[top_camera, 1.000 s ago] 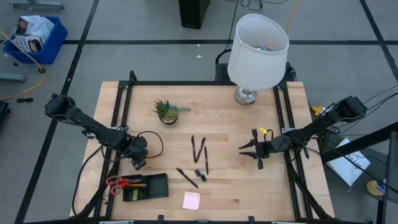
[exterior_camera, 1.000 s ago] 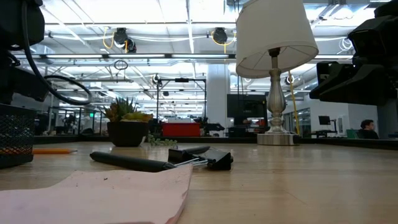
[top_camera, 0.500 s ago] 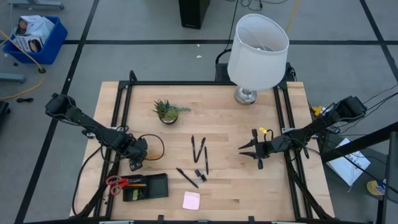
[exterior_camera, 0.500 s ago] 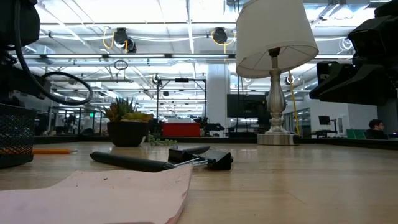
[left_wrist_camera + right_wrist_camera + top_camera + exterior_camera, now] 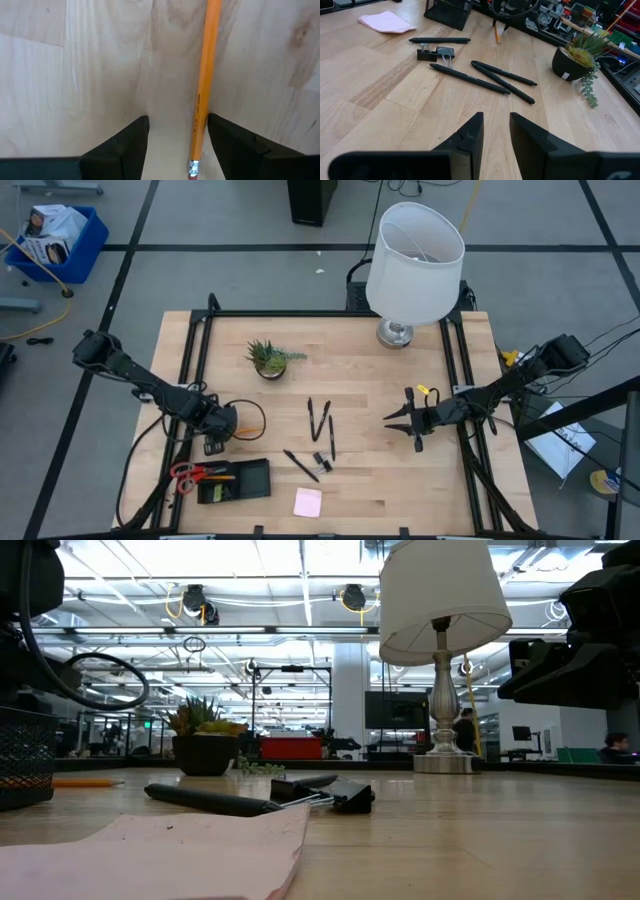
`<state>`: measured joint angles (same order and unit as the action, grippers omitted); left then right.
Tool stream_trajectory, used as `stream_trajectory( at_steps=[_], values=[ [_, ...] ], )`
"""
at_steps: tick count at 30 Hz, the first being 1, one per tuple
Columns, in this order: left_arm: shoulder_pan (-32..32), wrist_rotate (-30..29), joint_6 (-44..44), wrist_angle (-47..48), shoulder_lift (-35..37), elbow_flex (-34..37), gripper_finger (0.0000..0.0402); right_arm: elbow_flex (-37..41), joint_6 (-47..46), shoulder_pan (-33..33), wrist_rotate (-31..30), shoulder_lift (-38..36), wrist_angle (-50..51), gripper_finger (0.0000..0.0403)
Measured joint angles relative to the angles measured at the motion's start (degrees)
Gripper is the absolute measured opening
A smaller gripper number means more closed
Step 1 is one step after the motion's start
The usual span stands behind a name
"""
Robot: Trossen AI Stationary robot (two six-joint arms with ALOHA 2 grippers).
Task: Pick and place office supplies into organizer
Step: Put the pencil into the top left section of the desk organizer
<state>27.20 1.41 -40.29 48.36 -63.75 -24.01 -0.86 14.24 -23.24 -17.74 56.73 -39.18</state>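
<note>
An orange pencil (image 5: 202, 100) lies flat on the wooden table, its eraser end (image 5: 192, 170) toward the wrist. My left gripper (image 5: 178, 117) points down over it, open, one finger on either side, with the pencil close by one finger (image 5: 225, 140). In the high view this gripper (image 5: 214, 442) stands just beyond the black organizer (image 5: 235, 480), where the red-handled scissors (image 5: 192, 473) lie. Black pens (image 5: 320, 420), a black clip (image 5: 320, 460) and the pink pad (image 5: 307, 502) lie mid-table. My right gripper (image 5: 395, 420) hovers open at the right, with nothing between its fingers. My left gripper straddles the pencil's shaft near its eraser end (image 5: 199, 135) from above, fingers across it. The pencil runs right along the inner side of one finger; whether that finger touches it I cannot tell. The pencil lies flat on the table.
A small potted plant (image 5: 268, 358) stands at the far middle-left and a white-shaded lamp (image 5: 415, 260) at the far right. A black frame (image 5: 195, 360) runs along the table's sides. Bare wood lies between the pens and my right gripper.
My left gripper has rolled about its downward-pointing axis while staying over the same spot; its cable loop has swung with it. Its fingers have stayed apart. The right arm and the items on the table have kept still.
</note>
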Motion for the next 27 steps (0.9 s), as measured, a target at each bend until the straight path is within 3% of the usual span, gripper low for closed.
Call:
stream_trajectory(
  at_steps=[5, 13, 18, 27],
  values=[
    [0.0, 0.0, -1.3, 0.0, 0.0, 0.0, 0.0193, 0.0, 0.0, 0.0, 0.0, 0.0, 0.0, 0.0089],
    [0.0, -0.2, -1.0, -0.8, 0.0, 0.0, 0.0072, 0.0, 0.0, 0.0, 0.0, 0.0, 0.0, 0.0089],
    [0.0, 0.0, -1.9, -2.0, 0.0, 0.0, 0.0017, 0.0, 0.0, 0.0, 0.0, 0.0, 0.0, 0.0089],
    [0.0, 0.0, -5.2, -3.0, 0.0, 0.1, 0.0036, 0.0, 0.0, 0.0, 0.0, 0.0, 0.0, 0.0089]
  ],
)
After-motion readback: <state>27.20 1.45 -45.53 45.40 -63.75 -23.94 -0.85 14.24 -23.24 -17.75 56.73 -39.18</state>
